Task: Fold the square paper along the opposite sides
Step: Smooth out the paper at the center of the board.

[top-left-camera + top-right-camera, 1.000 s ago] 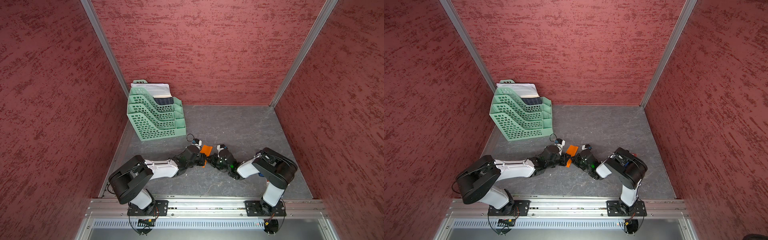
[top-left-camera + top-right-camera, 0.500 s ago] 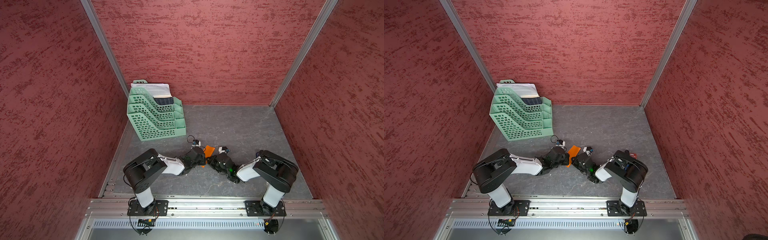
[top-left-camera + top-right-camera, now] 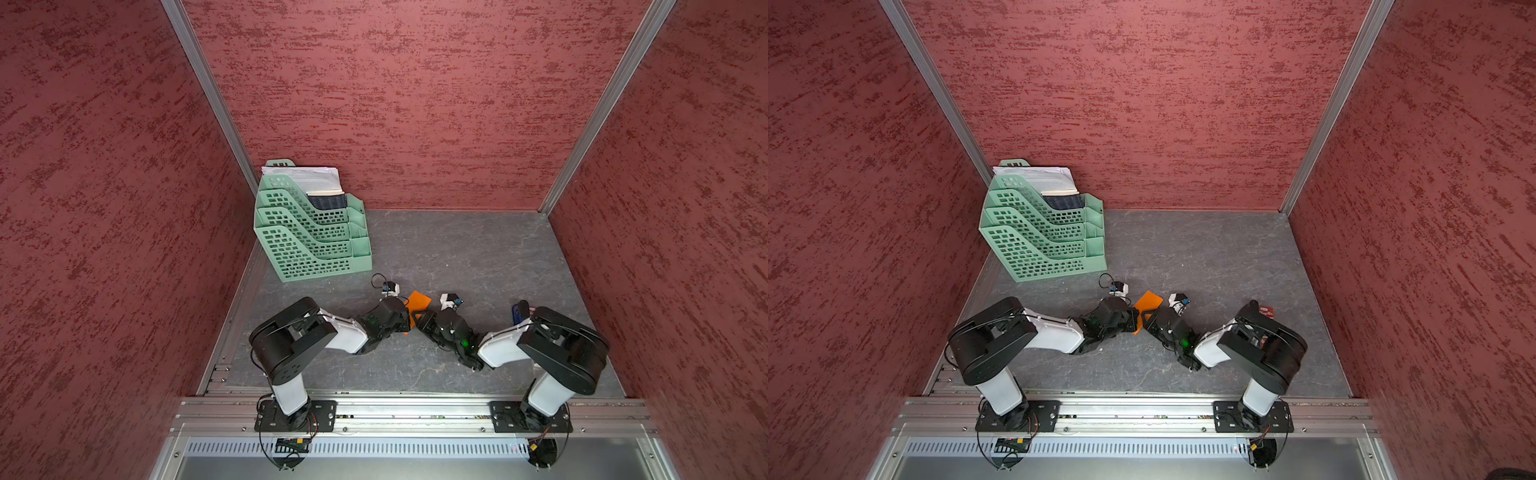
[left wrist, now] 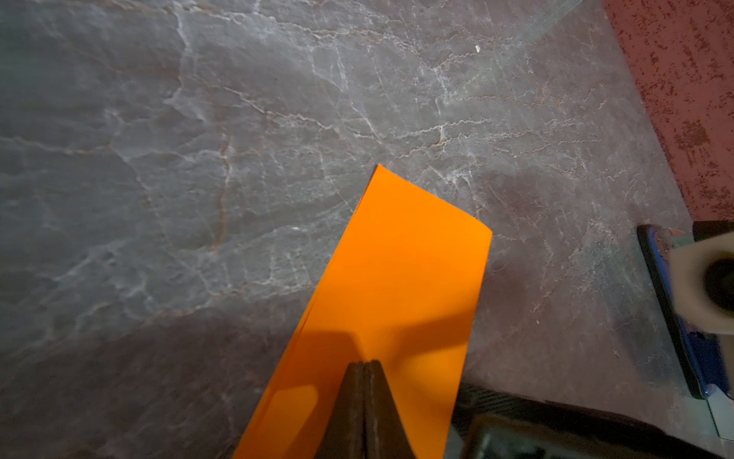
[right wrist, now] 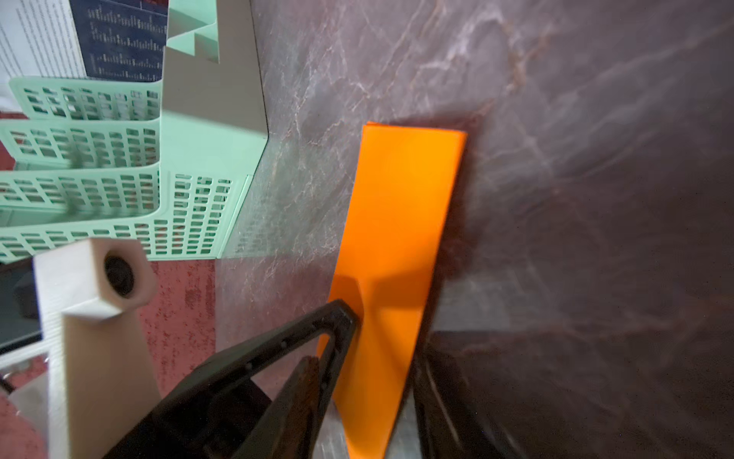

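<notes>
Looking down in both top views, my two arms reach inward over the grey stone-patterned table (image 3: 457, 249) and meet near its middle. There the square paper (image 3: 417, 302) shows as a small orange patch between my left gripper (image 3: 408, 319) and my right gripper (image 3: 423, 323); the same patch (image 3: 1149, 301) sits between the two wrists. A green stacked file tray (image 3: 316, 245) holding white printed sheets (image 3: 311, 178) stands at the far left corner, well apart from the paper. From above I cannot tell how either pair of jaws stands. Left wrist view: my left gripper (image 4: 363, 363) has its two fingers pressed flat together, clenched on the near part of the paper (image 4: 405, 270). The paper runs away from the tips as a narrow doubled strip, with layered edges visible along one long side. Right wrist view: my right gripper (image 5: 367, 359) stands released, one finger on either side of the strip's near end and not clamping it. The paper (image 5: 401, 206) is raised off the table and casts a shadow beside it. It is puckered where the tip of my left gripper (image 5: 343, 316) pinches it. The tray (image 5: 119, 190) lies beyond, with the left wrist camera (image 5: 95, 278) in front of it.
</notes>
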Controlling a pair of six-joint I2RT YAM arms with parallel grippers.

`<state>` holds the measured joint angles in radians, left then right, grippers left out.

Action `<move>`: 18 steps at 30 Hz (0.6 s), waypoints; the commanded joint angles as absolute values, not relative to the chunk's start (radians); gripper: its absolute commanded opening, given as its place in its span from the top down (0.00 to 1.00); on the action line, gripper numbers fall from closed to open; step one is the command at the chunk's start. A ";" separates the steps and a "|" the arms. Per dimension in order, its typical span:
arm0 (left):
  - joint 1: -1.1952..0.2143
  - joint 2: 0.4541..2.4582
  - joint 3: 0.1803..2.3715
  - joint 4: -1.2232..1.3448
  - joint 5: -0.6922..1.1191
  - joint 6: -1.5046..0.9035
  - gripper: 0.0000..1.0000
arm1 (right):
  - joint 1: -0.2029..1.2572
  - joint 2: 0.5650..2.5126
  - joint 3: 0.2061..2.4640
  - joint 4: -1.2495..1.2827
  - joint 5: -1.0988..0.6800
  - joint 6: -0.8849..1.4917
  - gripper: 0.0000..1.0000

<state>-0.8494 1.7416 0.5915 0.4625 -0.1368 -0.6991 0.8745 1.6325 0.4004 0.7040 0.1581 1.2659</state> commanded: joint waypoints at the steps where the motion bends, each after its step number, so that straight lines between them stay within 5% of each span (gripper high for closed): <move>1: -0.832 1.768 0.554 0.422 -0.124 -0.692 0.93 | 0.876 1.509 0.375 0.596 0.262 1.110 0.44; 3: -0.832 1.767 0.554 0.417 -0.120 -0.685 0.93 | 0.873 1.428 0.378 0.571 0.289 0.923 0.48; 6: -0.830 1.771 0.551 0.426 -0.103 -0.670 0.93 | 0.872 1.380 0.384 0.622 0.312 0.580 0.94; 7: -0.827 1.773 0.548 0.429 -0.094 -0.665 0.93 | 0.872 1.386 0.384 0.660 0.325 0.475 1.00; 12: -0.819 1.775 0.547 0.438 -0.055 -0.632 0.92 | 0.872 1.554 0.383 0.942 0.235 0.090 1.00; 18: -0.814 1.775 0.560 0.426 -0.001 -0.587 0.93 | 0.870 1.771 0.374 1.171 0.173 0.003 1.00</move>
